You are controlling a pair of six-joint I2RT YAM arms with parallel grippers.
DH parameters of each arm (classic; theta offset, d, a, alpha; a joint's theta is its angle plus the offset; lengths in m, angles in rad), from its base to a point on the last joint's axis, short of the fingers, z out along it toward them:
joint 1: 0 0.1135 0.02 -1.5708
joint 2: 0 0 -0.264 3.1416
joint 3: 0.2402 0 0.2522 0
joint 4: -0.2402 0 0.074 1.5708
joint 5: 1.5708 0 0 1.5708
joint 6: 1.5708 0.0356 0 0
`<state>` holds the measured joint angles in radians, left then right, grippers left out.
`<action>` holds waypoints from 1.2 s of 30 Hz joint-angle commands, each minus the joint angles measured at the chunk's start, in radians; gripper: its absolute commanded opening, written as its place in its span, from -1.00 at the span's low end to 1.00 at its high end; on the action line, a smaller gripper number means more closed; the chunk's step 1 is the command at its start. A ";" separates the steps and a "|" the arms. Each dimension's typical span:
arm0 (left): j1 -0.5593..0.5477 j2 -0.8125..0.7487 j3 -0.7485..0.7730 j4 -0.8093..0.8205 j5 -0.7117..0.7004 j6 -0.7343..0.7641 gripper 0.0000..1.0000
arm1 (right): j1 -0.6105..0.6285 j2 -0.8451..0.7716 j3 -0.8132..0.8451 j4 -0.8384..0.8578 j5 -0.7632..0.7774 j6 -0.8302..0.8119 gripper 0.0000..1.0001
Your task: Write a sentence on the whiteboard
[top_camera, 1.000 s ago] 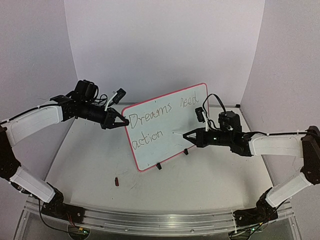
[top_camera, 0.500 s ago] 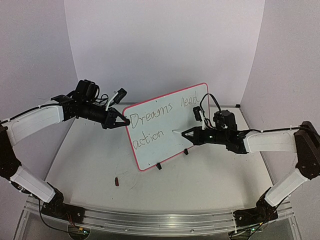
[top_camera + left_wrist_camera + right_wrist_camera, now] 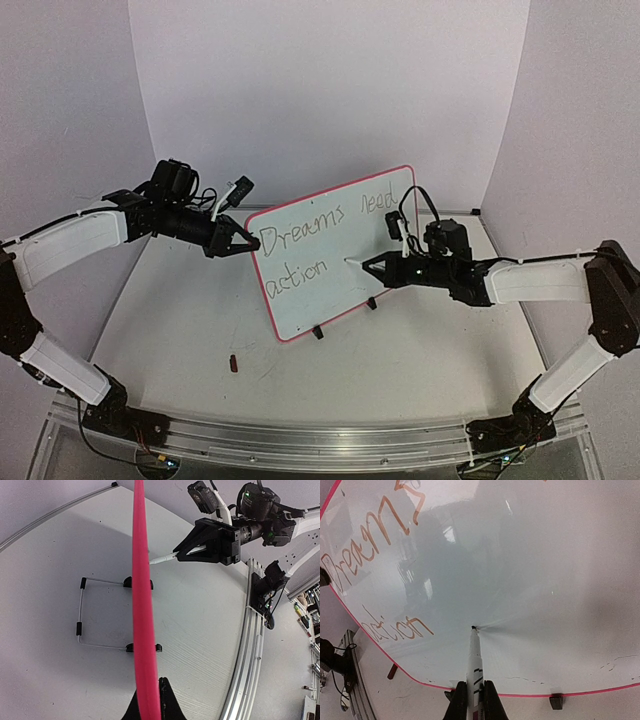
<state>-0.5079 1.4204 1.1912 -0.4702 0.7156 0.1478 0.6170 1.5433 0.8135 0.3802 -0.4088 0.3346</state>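
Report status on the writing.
Left gripper shut on whiteboard edge. Right gripper shut on marker, tip touching board after sentence. Small dark piece on table, apart.

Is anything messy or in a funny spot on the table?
A little dark red piece lies loose on the table, near the front, apart from the whiteboard. It may be the cap of the pen, but it is too small to tell. Nothing looks spilled.

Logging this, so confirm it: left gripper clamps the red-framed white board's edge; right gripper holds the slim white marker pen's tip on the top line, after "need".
Wrong line: the slim white marker pen has its tip on the lower line, after "action", as the right wrist view shows. The rest stands.
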 commanded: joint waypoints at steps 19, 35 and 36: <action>-0.035 0.039 -0.025 -0.131 -0.028 0.036 -1.00 | -0.003 -0.037 0.011 0.100 0.143 0.031 -1.00; -0.035 0.041 -0.025 -0.132 -0.028 0.037 -1.00 | -0.003 -0.022 -0.063 0.110 0.151 0.067 -1.00; -0.035 0.040 -0.025 -0.132 -0.028 0.037 -1.00 | -0.003 -0.021 -0.068 0.112 0.151 0.069 -1.00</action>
<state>-0.5079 1.4204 1.1912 -0.4690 0.7113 0.1326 0.6178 1.5288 0.7740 0.4669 -0.3102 0.3830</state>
